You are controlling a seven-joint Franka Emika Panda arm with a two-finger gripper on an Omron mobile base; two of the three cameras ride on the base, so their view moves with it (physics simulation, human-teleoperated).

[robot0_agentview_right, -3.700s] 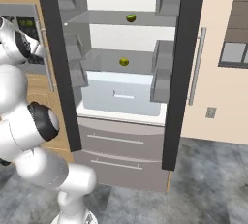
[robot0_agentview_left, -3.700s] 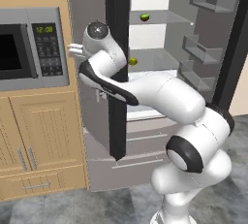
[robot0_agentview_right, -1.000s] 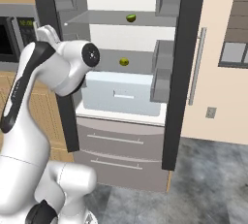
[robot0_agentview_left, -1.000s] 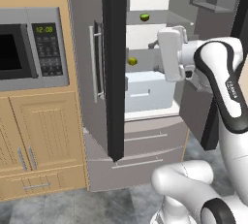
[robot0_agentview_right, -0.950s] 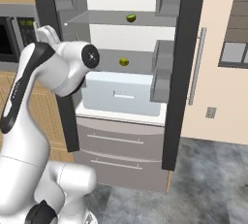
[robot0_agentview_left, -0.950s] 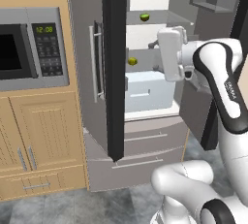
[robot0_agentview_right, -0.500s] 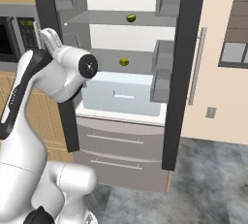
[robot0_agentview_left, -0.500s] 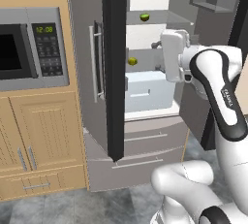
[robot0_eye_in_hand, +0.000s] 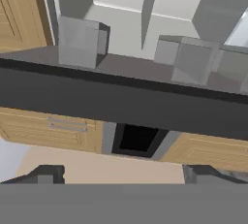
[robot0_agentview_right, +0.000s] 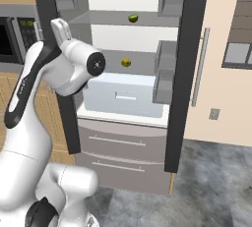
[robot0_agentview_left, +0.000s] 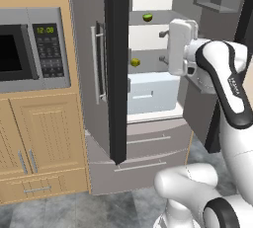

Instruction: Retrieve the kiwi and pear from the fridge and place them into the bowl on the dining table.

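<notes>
Green kiwi [robot0_agentview_left: 147,18] above open gripper [robot0_agentview_left: 162,47]

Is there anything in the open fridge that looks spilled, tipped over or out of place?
Nothing stands out. The fridge stands open with its shelves tidy: one small green fruit on the upper shelf and one yellowish fruit on the shelf below, both sitting still. The pale drawer is closed. The gripper is open and empty.

Open grey fridge [robot0_agentview_left: 104,74], fruit [robot0_agentview_right: 126,63] on shelves
</notes>
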